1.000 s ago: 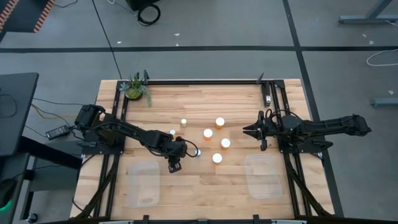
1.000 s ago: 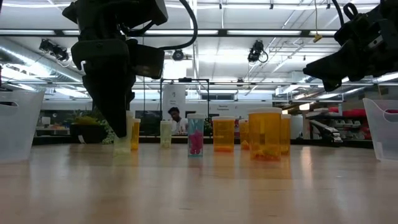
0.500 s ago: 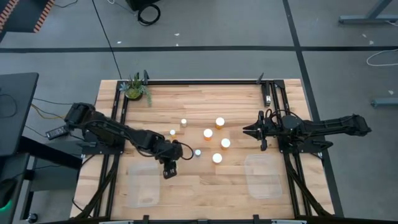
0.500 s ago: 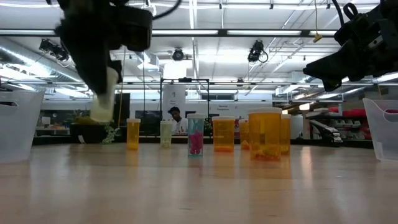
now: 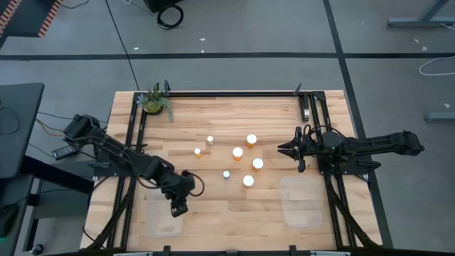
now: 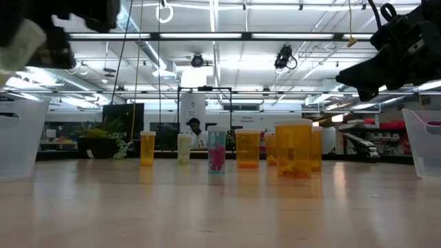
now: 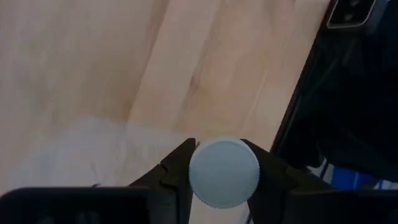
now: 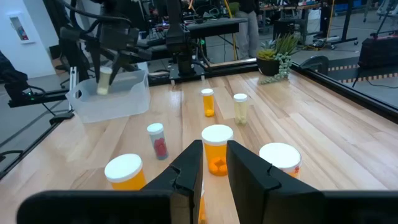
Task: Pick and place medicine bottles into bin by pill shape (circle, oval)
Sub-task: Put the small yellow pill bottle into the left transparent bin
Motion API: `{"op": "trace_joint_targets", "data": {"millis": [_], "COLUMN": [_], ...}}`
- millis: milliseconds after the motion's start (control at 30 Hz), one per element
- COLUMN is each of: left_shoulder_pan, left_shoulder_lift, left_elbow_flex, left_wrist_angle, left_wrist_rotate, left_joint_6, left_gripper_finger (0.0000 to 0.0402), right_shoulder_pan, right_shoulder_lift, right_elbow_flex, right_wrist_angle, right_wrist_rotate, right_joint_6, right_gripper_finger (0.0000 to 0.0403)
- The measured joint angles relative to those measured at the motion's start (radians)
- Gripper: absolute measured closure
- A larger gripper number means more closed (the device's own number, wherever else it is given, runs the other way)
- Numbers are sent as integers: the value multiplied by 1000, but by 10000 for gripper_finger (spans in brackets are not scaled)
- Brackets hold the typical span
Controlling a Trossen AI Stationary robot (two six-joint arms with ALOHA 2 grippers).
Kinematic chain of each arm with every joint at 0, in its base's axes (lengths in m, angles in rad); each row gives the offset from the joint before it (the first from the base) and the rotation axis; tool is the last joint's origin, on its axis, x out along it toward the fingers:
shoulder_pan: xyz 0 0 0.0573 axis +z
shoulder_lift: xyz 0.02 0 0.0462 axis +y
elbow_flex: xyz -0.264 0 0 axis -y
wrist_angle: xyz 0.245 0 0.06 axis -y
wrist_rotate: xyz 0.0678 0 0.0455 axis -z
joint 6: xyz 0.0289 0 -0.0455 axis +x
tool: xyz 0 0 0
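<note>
The left gripper (image 5: 178, 208) pinches a small whitish bottle (image 7: 224, 172) above the left bin (image 5: 162, 213), at seven o'clock. It should lower first, then release. The right gripper (image 5: 286, 149) waits at three o'clock, fingers a little apart.

Bright, even light falls from long ceiling strip lights (image 6: 289, 36), which leave a soft sheen on the table (image 6: 220, 207) and only faint shadows in the overhead picture. In the low view the left pincer (image 6: 31, 41) is smeared with motion blur. Close to the left wrist camera, the white cap (image 7: 224, 172) is soft-edged, and the clear bin (image 7: 81, 155) under it shows only as a milky haze.
</note>
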Motion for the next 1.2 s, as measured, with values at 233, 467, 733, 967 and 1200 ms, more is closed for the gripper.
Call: {"op": "trace_joint_targets", "data": {"millis": [233,467,733,967,1200], "left_shoulder_pan": [-84,-142,-205,-259,-284], "left_shoulder_lift": [0,0,1,16,97], "left_elbow_flex": [0,-1,-1,-1,-2], "left_wrist_angle": [-137,-195,-211,-210,-211], "left_wrist_rotate": [-49,-128,-269,-418,-446], "left_joint_6": [-128,-220,-297,-378,-389], "left_gripper_finger": [284,277,283,275,281], "right_shoulder_pan": [0,0,0,0,0], "right_shoulder_lift": [0,0,0,0,0], "right_elbow_flex": [0,0,0,0,0], "right_wrist_angle": [0,0,0,0,0], "right_wrist_rotate": [0,0,0,0,0], "right_joint_6": [0,0,0,0,0], "right_gripper_finger": [324,324,324,324,324]}}
